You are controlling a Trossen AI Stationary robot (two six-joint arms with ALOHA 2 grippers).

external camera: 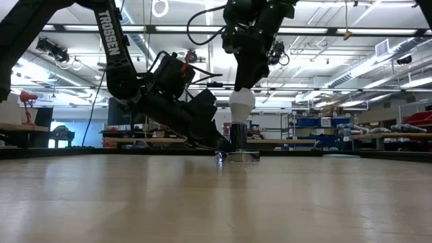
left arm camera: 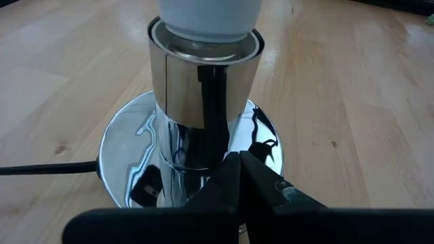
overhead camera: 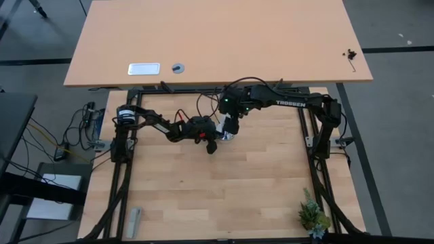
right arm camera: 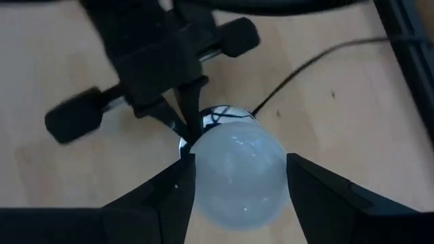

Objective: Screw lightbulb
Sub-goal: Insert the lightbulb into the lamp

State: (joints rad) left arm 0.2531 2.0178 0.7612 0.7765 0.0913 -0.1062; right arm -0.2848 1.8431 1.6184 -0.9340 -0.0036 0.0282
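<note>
A white frosted lightbulb (external camera: 241,102) stands upright in a shiny chrome socket (left arm camera: 203,88) on the wooden table, toward its far middle. My right gripper (right arm camera: 241,183) comes down over the bulb (right arm camera: 237,179) with one finger on each side of the globe. My left gripper (left arm camera: 239,166) is shut, slanting down from the table's left, with its tips at the foot of the socket on the round base plate (left arm camera: 122,149). The bulb's threaded end is hidden inside the socket. My left gripper presses its shut fingertips (left arm camera: 230,169) onto the round base plate, right at the foot of the socket's column (left arm camera: 196,156). It comes slanting down from the table's left. The plate lies flat on the table. My right gripper has the bulb's globe between its two fingers (right arm camera: 178,193), at the globe's two opposite sides (right arm camera: 203,183); no gap shows between fingers and glass. The fingers point steeply down from above. The bulb stands upright in the socket.
A thin black cord (left arm camera: 41,169) runs from the socket across the table. A small potted plant (overhead camera: 313,215) stands at the near right corner and a grey object (overhead camera: 134,222) lies near the near left. A large desk (overhead camera: 217,41) stands beyond the far edge.
</note>
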